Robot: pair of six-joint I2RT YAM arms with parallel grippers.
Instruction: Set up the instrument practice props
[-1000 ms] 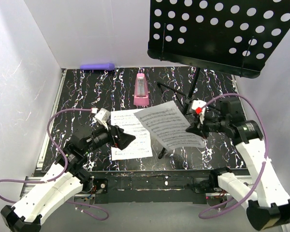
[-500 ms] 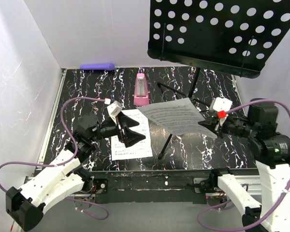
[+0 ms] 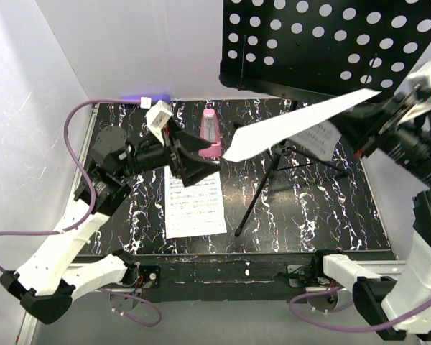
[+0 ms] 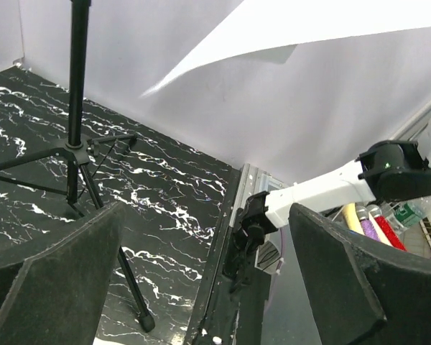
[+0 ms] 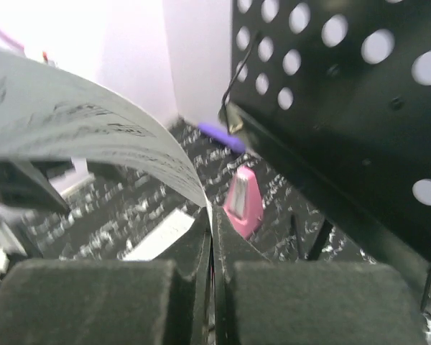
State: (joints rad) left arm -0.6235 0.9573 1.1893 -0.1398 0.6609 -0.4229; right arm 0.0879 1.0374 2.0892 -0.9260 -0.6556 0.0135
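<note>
Right gripper [image 5: 212, 269] is clamped tight on one edge of a sheet-music page [image 3: 294, 122], fingers pressed together with only paper between them. Page hangs in the air just in front of the music stand [image 3: 330, 50], about level with its bottom ledge. It droops out to the stand's left, free end curling down. Left gripper [image 4: 201, 277] has its jaws wide apart and holds nothing. It hovers left of the stand's pole, facing the tripod legs and the page's free end.

Second page [image 3: 194, 205] lies flat on the table, left of the stand's legs. Pink metronome [image 3: 210, 123] stands left of the stand's pole, toward the back wall.

Step in hand, by my read: putting the first page on the stand's desk.

Next move likely needs the page raised a bit and tipped upright. Its bottom edge should drop onto the ledge and its back lie against the perforated desk before the right gripper lets go. Floppy paper could buckle or slide off, so the left gripper may have to steady the loose end. Second page not yet placed.
</note>
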